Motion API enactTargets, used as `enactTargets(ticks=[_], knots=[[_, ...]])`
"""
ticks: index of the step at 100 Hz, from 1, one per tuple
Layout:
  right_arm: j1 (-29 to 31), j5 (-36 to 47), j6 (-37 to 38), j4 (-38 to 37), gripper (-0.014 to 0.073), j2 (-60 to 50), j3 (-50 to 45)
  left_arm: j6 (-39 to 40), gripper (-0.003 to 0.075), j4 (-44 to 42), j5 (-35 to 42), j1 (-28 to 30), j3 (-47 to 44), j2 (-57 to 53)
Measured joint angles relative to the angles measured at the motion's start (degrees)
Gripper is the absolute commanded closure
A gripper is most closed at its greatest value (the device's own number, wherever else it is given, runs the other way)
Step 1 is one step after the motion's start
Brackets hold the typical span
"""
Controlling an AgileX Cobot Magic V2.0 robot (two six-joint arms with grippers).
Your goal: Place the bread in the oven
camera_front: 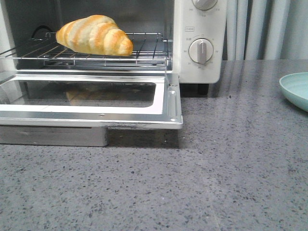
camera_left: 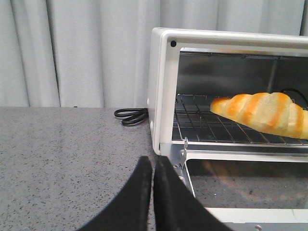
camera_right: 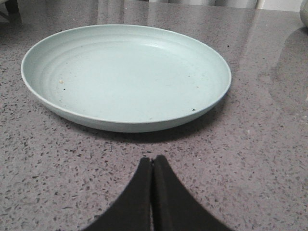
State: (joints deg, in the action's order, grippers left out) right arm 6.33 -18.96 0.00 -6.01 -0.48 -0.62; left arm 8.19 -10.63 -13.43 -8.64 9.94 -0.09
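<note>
The bread (camera_front: 95,35), a golden-orange roll with pale stripes, lies on the wire rack (camera_front: 144,53) inside the cream-white oven (camera_front: 199,29). Its glass door (camera_front: 96,98) hangs open and flat toward me. In the left wrist view the bread (camera_left: 262,113) rests on the rack of the oven (camera_left: 163,86), and my left gripper (camera_left: 153,161) is shut and empty, just outside the oven's near corner over the countertop. My right gripper (camera_right: 152,160) is shut and empty, a little short of a pale green plate. Neither gripper shows in the front view.
An empty pale green plate (camera_right: 125,77) sits on the grey speckled countertop, seen at the right edge of the front view as the plate (camera_front: 296,89). A black cord (camera_left: 131,115) lies coiled beside the oven. Curtains hang behind.
</note>
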Motion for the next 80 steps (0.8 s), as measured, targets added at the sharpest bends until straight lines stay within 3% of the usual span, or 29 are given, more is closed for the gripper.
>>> enactTargets(ticks=[47,66,80], knots=[[0.0,0.0,0.0,0.0,0.0662,0.0,0.0,0.0,0.0741,0.0,0.9,0.0,-0.8,0.0],[0.0,0.0,0.0,0.0,0.0662,0.0,0.0,-0.4,0.0741,-0.4,5.5,0.9,-6.1,-0.1],[0.0,0.0,0.0,0.0,0.0662,0.0,0.0,-2.4,0.0741,4.9,8.3,3.3,-10.0,-0.1]])
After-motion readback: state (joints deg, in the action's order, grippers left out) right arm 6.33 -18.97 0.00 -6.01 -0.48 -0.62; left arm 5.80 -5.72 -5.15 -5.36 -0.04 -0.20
